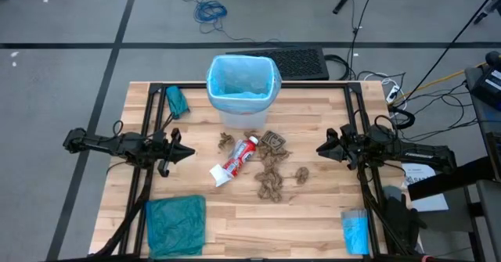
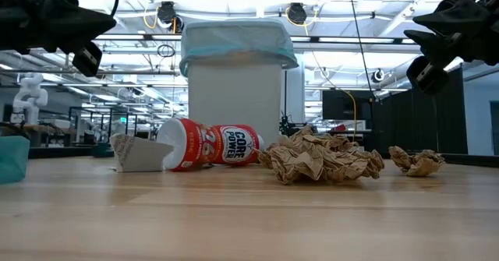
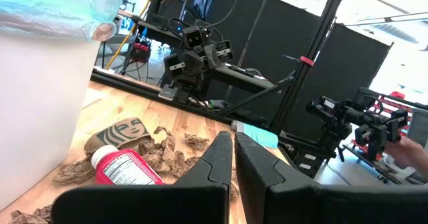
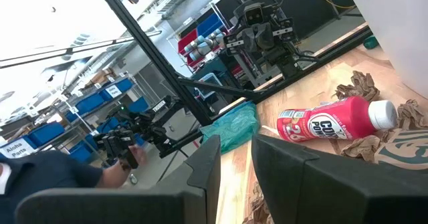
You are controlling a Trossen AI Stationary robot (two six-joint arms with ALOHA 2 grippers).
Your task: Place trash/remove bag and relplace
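Note:
A white bin [image 1: 243, 115] stands at the table's far middle, lined with the light blue bag [image 1: 243, 78], whose rim folds over the bin's top [image 2: 238, 39]. The trash lies on the wood just in front of it: a red-and-white bottle [image 1: 237, 160] on its side and several crumpled brown paper scraps [image 1: 272, 168]. My left gripper [image 1: 192, 153] hovers shut at the table's left, level, pointing at the trash. My right gripper [image 1: 319, 149] hovers at the right, facing it, its fingers [image 4: 200, 164] a little apart with nothing between.
A darker teal bag [image 1: 176, 224] lies at the near left, and a small teal wad [image 1: 177, 99] sits left of the bin. A bright blue roll [image 1: 355, 231] lies at the near right. Black frame rails [image 1: 149, 137] run along both sides. People show beyond the table.

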